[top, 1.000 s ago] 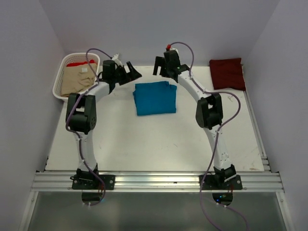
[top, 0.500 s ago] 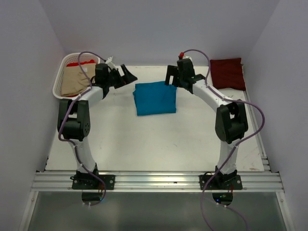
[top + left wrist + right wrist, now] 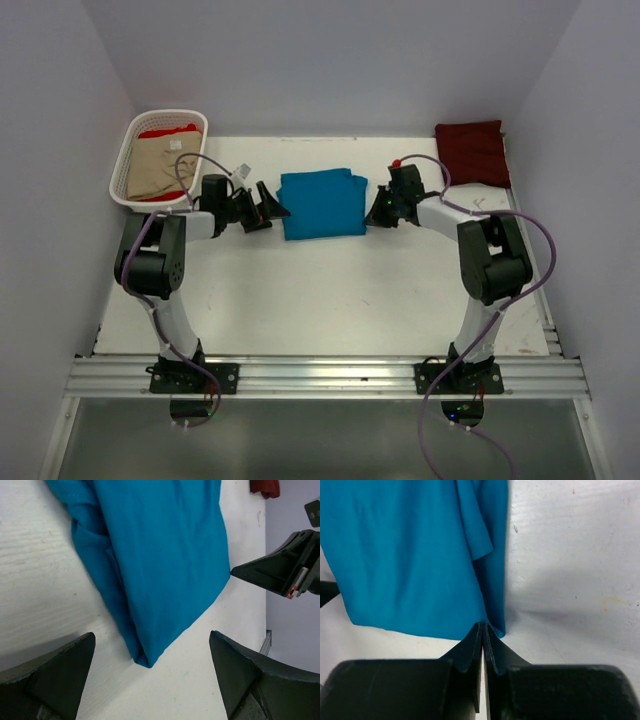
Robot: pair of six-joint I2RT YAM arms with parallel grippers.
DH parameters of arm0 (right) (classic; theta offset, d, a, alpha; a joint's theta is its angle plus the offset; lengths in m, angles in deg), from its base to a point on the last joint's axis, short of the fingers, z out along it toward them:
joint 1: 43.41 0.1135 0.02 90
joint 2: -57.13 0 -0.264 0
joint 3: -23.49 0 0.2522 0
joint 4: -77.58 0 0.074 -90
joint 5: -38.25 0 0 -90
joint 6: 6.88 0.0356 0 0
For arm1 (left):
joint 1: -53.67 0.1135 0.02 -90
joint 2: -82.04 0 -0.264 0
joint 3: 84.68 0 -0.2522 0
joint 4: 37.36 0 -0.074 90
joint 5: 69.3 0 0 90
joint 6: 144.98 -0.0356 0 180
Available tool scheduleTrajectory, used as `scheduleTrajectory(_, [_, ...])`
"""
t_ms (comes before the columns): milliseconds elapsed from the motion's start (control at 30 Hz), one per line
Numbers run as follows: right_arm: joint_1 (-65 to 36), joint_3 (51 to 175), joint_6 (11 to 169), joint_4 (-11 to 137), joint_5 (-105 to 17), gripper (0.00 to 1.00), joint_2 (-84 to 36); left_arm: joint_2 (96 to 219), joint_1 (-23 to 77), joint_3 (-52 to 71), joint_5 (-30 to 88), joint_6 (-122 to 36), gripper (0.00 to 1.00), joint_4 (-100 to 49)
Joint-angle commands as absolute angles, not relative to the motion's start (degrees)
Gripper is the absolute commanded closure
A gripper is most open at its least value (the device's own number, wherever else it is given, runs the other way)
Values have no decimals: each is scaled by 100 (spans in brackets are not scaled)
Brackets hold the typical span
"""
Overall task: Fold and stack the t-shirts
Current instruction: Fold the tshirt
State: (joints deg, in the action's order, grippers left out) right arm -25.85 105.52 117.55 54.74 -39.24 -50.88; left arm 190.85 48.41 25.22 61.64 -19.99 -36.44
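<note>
Either side of the folded teal shirt (image 3: 321, 203), left gripper (image 3: 272, 208) spread, right gripper (image 3: 377, 214) pressed together at its hem, the stacking pickup seems underway; next, both need firm cloth pinches.

the folded teal t-shirt (image 3: 322, 203) lies on the table (image 3: 320, 290). the left gripper (image 3: 268, 208), its fingers spread, is just beside its left edge; the right gripper (image 3: 378, 212) is at its right edge. the maroon t-shirt (image 3: 472, 153) lies far right. the white basket (image 3: 120, 170), far left, holds a beige t-shirt (image 3: 155, 170) and a red t-shirt (image 3: 168, 130).
</note>
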Motion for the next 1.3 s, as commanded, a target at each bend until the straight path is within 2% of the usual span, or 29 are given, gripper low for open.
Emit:
scheduleTrajectory(0, [-2601, 10991, 11811, 5760, -3417, 93, -4824, 19136, 4901, 2338, 6789, -1771, 0, -4435])
scheduleTrajectory(33, [-2601, 11098, 11636, 5584, -3417, 84, -4895, 19346, 4901, 2224, 6728, -1841, 0, -4034])
scheduleTrajectory(67, [-2609, 11160, 11591, 5365, -3409, 72, -4948, 19409, 4892, 2119, 6676, -1937, 0, -3978])
scheduleTrajectory(100, [-2601, 11187, 11581, 5336, -3365, 66, -4975, 19445, 4892, 2118, 6579, -1947, 0, -3951])
scheduleTrajectory(200, [-2609, 10872, 11599, 5555, -3487, 56, -4747, 19603, 4892, 1978, 6359, -2043, 0, -3741])
scheduleTrajectory(333, [-2609, 10493, 11441, 5547, -3961, 53, -4343, 19945, 4840, 1565, 5834, -2237, 0, -2872])
scheduleTrajectory(567, [-2610, 10449, 11230, 5406, -4331, 53, -4219, 20499, 4550, 906, 5488, -2228, 0, -2492])
scheduleTrajectory(700, [-2767, 11236, 11080, 5021, -4245, 34, -4982, 20509, 4444, 1018, 5524, -2140, 0, -2606])
scheduleTrajectory(767, [-2864, 11424, 11107, 5063, -4121, 31, -5238, 20473, 4444, 1106, 5533, -2184, 0, -2624])
scheduleTrajectory(800, [-2864, 11520, 11159, 5142, -4120, 21, -5404, 20447, 4444, 1124, 5532, -2184, 0, -2632])
scheduleTrajectory(833, [-2882, 11573, 11159, 5169, -4103, 18, -5475, 20447, 4452, 1142, 5541, -2184, 0, -2632])
scheduleTrajectory(967, [-2978, 11995, 11186, 5248, -3831, 12, -6002, 20561, 4453, 1142, 5699, -2044, 0, -2790])
scheduleTrajectory(1267, [-3225, 12294, 11739, 5827, -2653, 11, -6855, 20956, 4444, 783, 5849, -1974, 0, -2835])
